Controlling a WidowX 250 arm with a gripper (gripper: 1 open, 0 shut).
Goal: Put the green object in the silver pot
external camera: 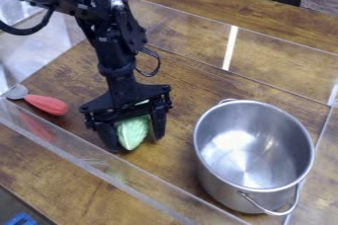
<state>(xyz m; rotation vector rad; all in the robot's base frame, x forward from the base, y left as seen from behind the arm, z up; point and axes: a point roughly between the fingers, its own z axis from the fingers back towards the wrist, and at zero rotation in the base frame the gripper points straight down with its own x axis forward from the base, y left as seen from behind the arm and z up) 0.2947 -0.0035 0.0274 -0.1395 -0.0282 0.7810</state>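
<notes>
We have the gripper [128, 127] pointing straight down in the lower-left-center of the frame, jaws spread wide, 1 finger on each side of the green object [132, 133]. Nothing is clamped yet — the gourd lies on the wooden table [79, 175] between the fingers, so the hand is open and straddling, not holding.

Key relation: the green object sits directly under the hand, no offset to correct. Its long axis looks to run roughly up-down in the frame, but the fingers hide its ends, so we can't fix that exactly. The jaws appear to bracket its short dimension, which is what we want for a squeeze.

The silver pot [255, 158] stands at lower right, near but apart from the gripper, mouth up and empty, wire handle toward the bottom edge.

Room: clear tabletop between gourd and pot — our guess is close, lift above the rolled rim, shift right. The clear acrylic wall [59, 130] runs just beside the hand at lower left. The red item [45, 103] lies at the left, out of the path.
</notes>
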